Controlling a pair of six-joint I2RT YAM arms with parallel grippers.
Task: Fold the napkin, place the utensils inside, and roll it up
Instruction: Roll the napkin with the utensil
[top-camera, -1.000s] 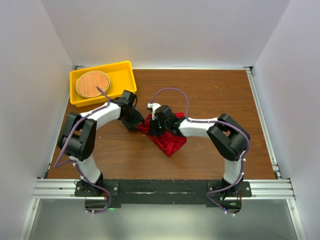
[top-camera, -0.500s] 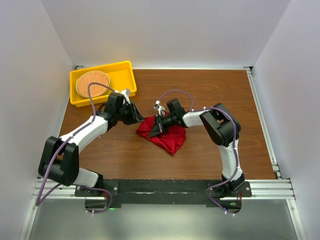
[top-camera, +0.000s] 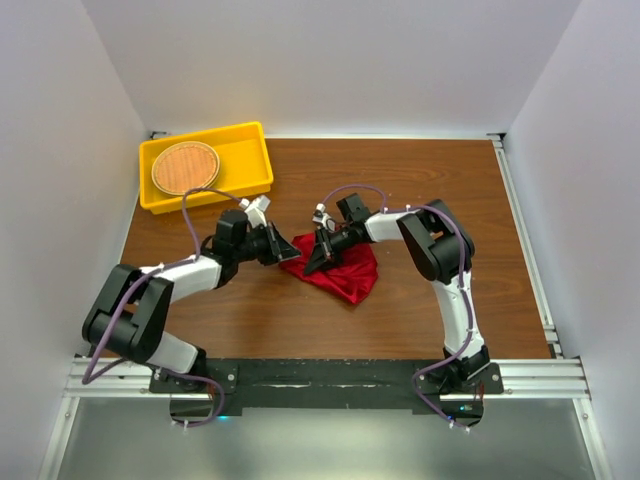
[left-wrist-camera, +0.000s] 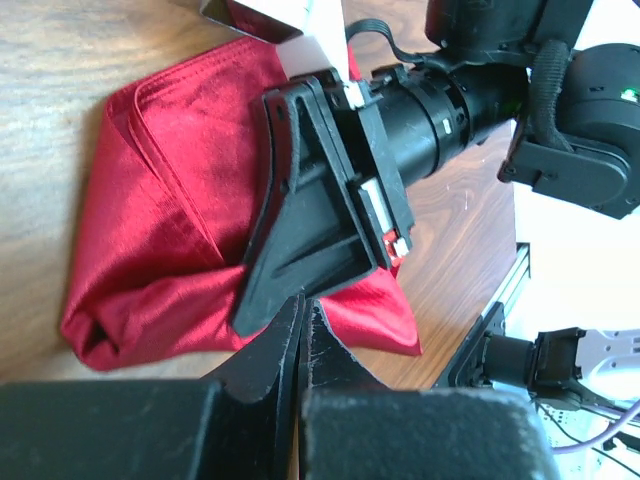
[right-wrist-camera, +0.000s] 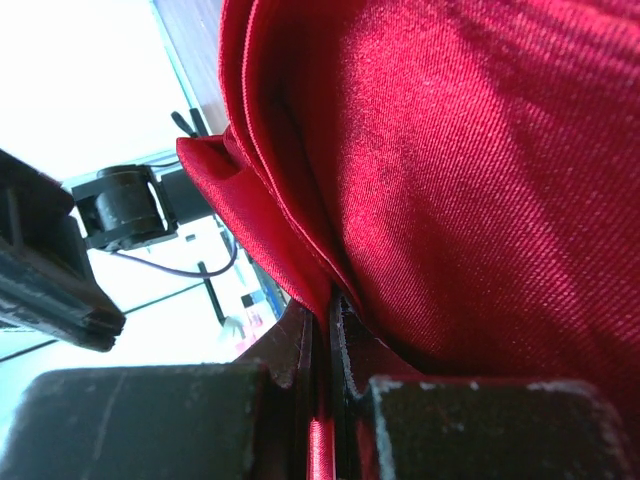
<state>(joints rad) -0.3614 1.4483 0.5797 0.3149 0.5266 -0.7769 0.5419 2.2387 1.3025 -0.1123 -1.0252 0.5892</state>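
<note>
Two grippers are closed at the napkin (top-camera: 348, 276), bunched between the arms. At its left edge the left gripper (top-camera: 291, 254) is shut, a hold unconfirmed; a fold is clamped by the right gripper (right-wrist-camera: 322, 318), presumably so it can be drawn over.

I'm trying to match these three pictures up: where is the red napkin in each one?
Top external: the napkin sits near the picture's centre.
Left wrist: left of centre.
Right wrist: fills the right side.
Shared landmark: the right claw, at the napkin in every view.
</note>
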